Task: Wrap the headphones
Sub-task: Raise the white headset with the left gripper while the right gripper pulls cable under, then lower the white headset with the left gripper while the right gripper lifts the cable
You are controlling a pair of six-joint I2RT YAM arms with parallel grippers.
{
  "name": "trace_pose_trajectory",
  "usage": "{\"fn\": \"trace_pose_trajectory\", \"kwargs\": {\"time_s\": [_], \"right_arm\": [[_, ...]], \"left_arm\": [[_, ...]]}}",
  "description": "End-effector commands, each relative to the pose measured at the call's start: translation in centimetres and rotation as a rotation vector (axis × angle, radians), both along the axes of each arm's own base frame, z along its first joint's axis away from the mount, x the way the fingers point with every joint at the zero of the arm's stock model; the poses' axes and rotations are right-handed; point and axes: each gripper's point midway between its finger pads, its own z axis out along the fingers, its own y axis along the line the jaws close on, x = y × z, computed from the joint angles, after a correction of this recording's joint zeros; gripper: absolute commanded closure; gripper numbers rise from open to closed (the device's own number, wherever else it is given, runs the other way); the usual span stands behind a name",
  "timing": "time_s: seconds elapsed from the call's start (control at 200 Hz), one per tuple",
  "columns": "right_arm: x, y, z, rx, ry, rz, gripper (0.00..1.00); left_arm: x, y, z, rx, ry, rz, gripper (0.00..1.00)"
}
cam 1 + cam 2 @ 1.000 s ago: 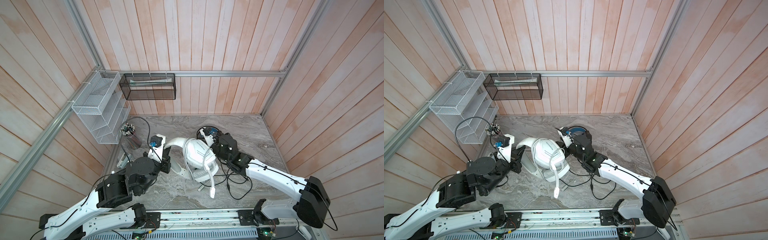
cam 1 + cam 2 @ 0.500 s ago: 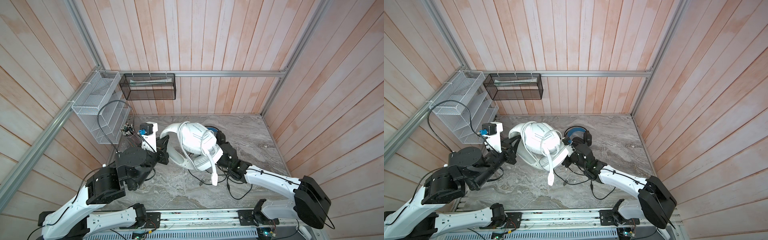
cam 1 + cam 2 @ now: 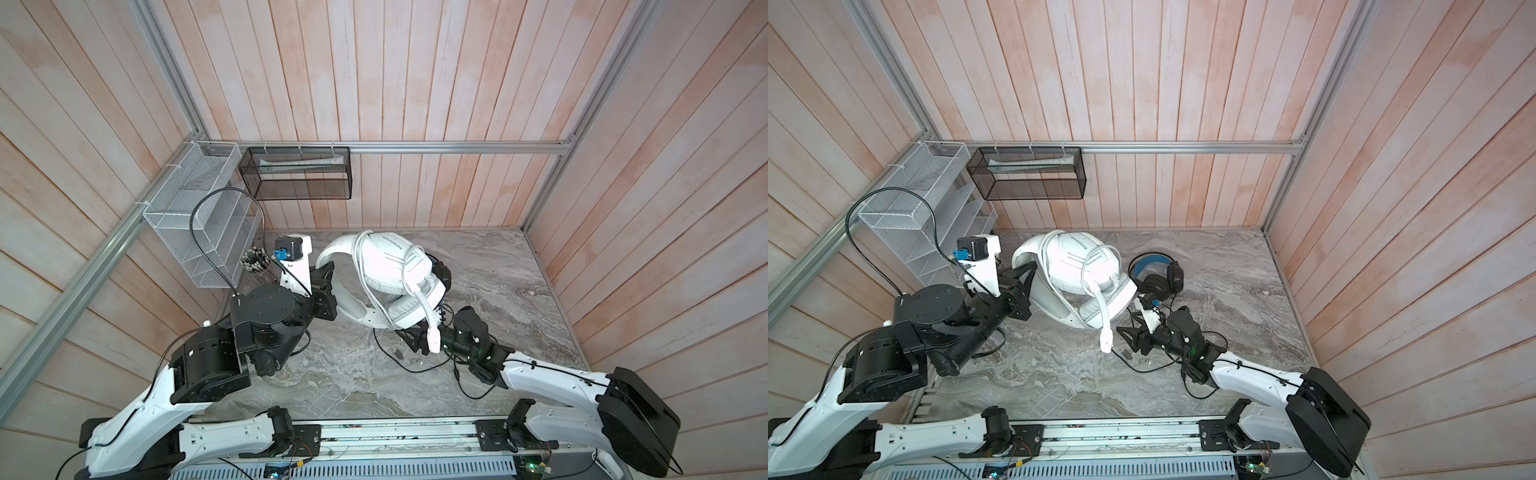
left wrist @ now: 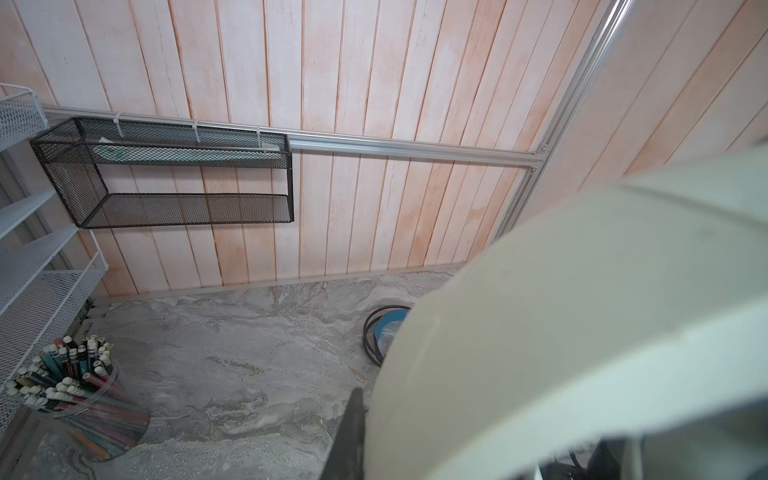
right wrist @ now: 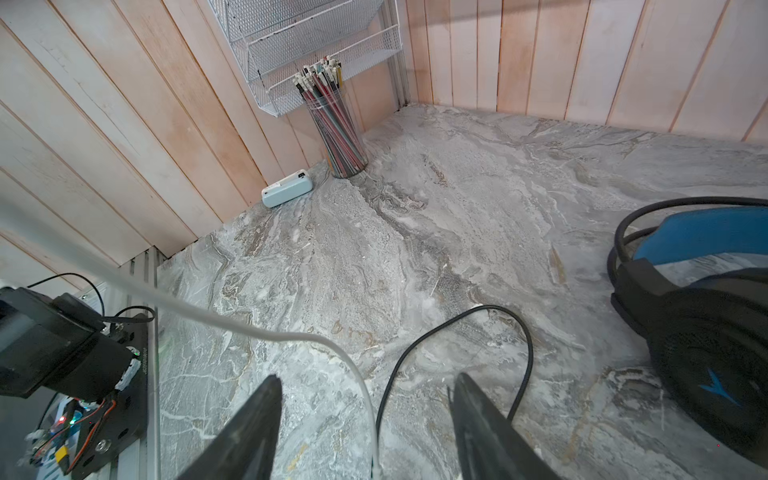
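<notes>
Left fingers (image 3: pixel 325 277) clamp white headset (image 3: pixel 386 266) by its headband above counter (image 3: pixel 332 374); right fingers (image 5: pixel 249 428), spread apart, straddle white cable (image 5: pixel 266 332) and black cable (image 5: pixel 478 307) beside black headset (image 3: pixel 1156 282); pencil cup (image 5: pixel 336 137) in corner.

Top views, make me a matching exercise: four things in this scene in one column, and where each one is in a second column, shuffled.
Things
1. white headset
2. black headset
3. pencil cup
4. black mesh basket

Places
A. hanging from the rail on the back wall
B. lying on the tabletop
C. clamped at its headband by the left gripper
D. standing below the white wire rack

Pairs: 1-C, 2-B, 3-D, 4-A
</notes>
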Motion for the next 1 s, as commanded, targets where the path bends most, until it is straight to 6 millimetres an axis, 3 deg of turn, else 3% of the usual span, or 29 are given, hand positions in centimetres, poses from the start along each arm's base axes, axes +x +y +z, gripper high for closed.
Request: {"fn": "trace_pose_trajectory", "kwargs": {"time_s": [0.0,0.195,0.35,0.625,0.785,0.995], "right_arm": [[0.0,0.6,1.2,0.045,-0.022,0.032,0.34],[-1.1,2.1,0.5,0.057,-0.001,0.132,0.33],[-0.6,2.5,-0.2,0.043,-0.002,0.128,0.35],[0.8,2.8,-3.1,-0.022,0.017,0.084,0.41],[0.4,3.9,-4.8,-0.036,0.062,0.144,0.49],[0.4,4.2,-6.6,-0.053,0.094,0.155,0.50]], "left_arm": [[-0.2,0.8,3.1,-0.130,-0.046,0.017,1.00],[-0.2,1.0,3.2,-0.131,-0.049,0.025,1.00],[-0.2,1.1,3.0,-0.132,-0.050,0.030,1.00],[-0.1,0.9,3.4,-0.133,-0.061,0.027,1.00],[0.0,1.0,3.3,-0.132,-0.064,0.033,1.00],[0.1,0.8,3.1,-0.127,-0.064,0.038,1.00]]}}
